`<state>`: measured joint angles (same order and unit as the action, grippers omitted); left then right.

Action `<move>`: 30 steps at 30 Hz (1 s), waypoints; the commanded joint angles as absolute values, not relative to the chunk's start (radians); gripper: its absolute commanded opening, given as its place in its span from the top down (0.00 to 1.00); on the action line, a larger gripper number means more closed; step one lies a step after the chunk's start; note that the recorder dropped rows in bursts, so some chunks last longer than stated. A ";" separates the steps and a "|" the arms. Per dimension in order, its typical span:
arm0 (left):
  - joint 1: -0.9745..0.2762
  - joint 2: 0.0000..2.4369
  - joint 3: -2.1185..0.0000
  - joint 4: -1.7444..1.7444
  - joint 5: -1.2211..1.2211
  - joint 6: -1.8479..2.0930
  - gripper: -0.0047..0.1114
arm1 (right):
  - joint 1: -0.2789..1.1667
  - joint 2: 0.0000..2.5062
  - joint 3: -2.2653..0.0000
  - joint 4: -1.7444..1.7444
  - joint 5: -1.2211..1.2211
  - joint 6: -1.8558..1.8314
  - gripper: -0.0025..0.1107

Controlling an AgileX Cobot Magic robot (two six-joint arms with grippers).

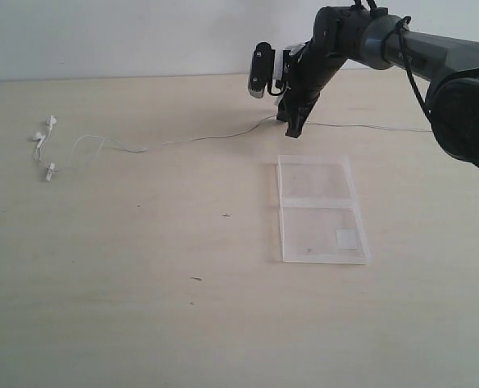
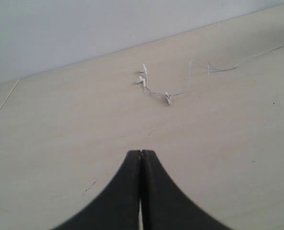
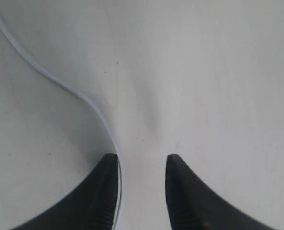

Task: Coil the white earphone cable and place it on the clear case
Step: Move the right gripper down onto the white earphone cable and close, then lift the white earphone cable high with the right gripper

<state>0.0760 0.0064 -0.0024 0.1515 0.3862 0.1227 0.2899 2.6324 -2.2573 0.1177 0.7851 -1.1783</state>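
**Right wrist view: jaws half-open beside a limp wire**

My right pincer (image 3: 142, 160) stands at a middling gape and holds nothing. The white earphone cable (image 3: 79, 93) curves in and runs down along the inner edge of one finger (image 3: 103, 191); I cannot tell whether it touches. In the exterior view the right pincer (image 1: 294, 125) points down at the table (image 1: 142, 323) over the cable's mid-run (image 1: 182, 141). The cable lies stretched from the earbuds (image 1: 39, 137) at far left across to the right. The clear case (image 1: 312, 182) lies open and flat just on the near side of me, apart from the wire.

I judge the wire featherlight, limp and slick. It wants a pinch low at the table, mid-run, and should trail rather than keep a shape.

My left pincer (image 2: 141, 154) is pressed together, empty, with the earbuds well ahead of it.
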 commanded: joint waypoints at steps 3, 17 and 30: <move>0.070 0.000 0.000 0.155 0.380 0.123 0.96 | 0.291 2.644 -2.264 0.117 0.836 -1.175 0.69; 0.070 0.000 0.000 0.155 0.380 0.123 0.96 | 0.291 2.625 -2.264 0.100 0.826 -1.178 0.98; 0.070 0.000 0.000 0.155 0.380 0.123 0.96 | 0.291 2.333 -2.264 0.095 0.778 -0.901 0.98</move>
<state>0.0760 0.0064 -0.0024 0.1515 0.3862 0.1227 0.2899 2.3835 -2.2640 0.0982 0.7652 -0.9595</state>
